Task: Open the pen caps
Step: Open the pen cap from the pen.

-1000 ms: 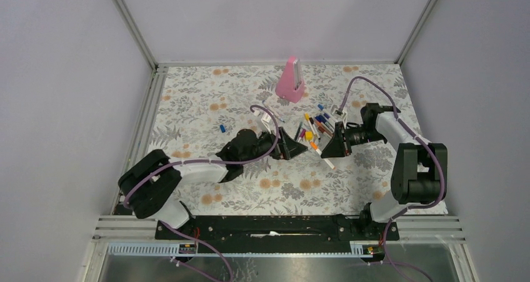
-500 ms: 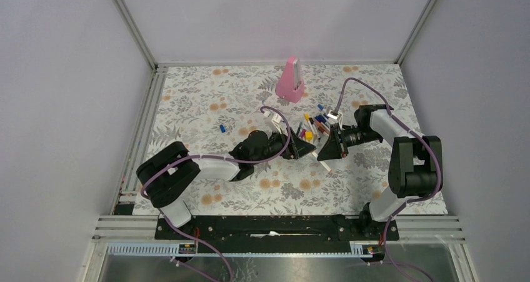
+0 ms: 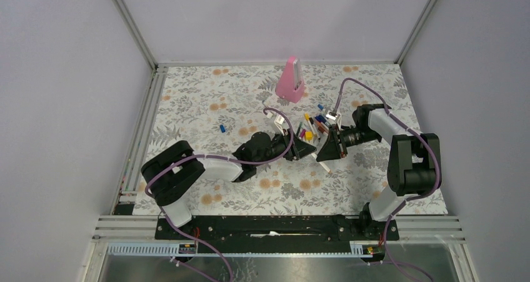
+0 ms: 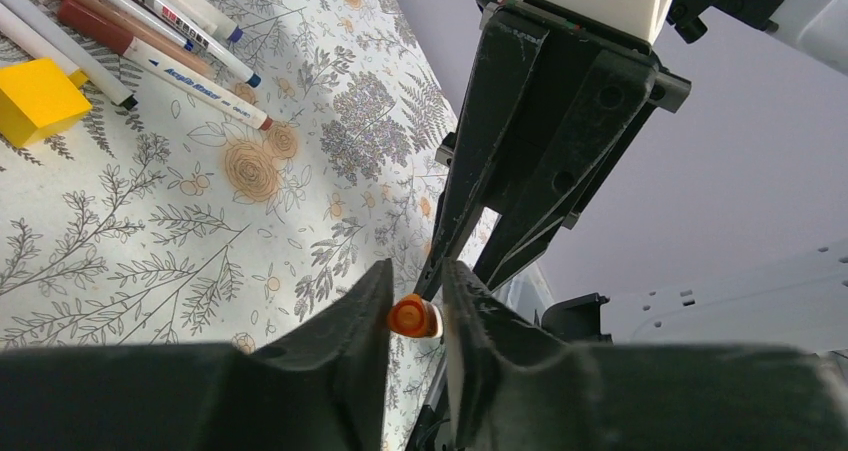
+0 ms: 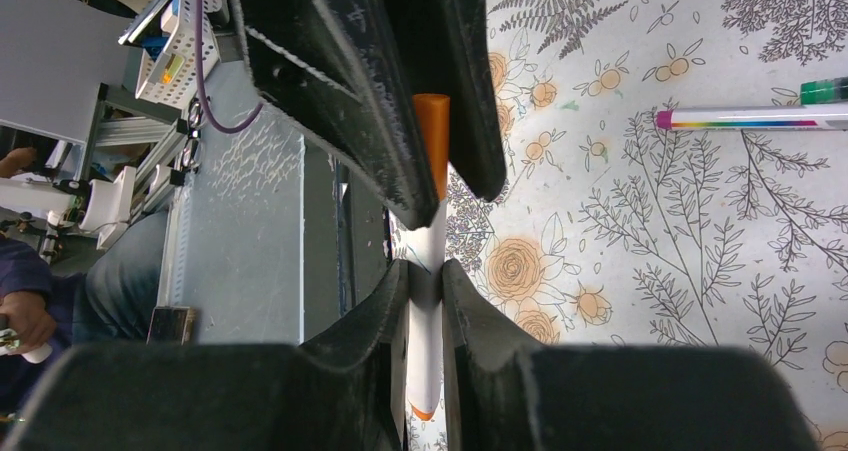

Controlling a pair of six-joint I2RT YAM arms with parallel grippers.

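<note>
In the right wrist view a white pen barrel [image 5: 427,246] stands between my right gripper's [image 5: 425,281] fingers, which are shut on it. The pen's orange cap [image 5: 432,131] points away, into my left gripper [image 5: 440,186]. The left wrist view shows that cap [image 4: 413,317] end-on, with my left gripper [image 4: 415,291] closing around it. My right gripper's black fingers [image 4: 540,171] rise just behind. From above, the left gripper [image 3: 310,147] and right gripper [image 3: 322,152] meet tip to tip just in front of the pen pile, and the barrel's tail [image 3: 325,166] sticks out below them.
A heap of pens [image 3: 314,125] with several coloured caps lies just behind the grippers, a yellow block [image 4: 38,99] among them. A tall pink wedge [image 3: 290,80] stands at the back. A loose blue cap [image 3: 222,129] lies to the left. One pink-tipped pen [image 5: 760,118] lies apart.
My left arm has reached right to the right gripper, and its jaws, wide open before, are now closing on the orange cap. The right gripper shifted slightly left, still holding the pen.
</note>
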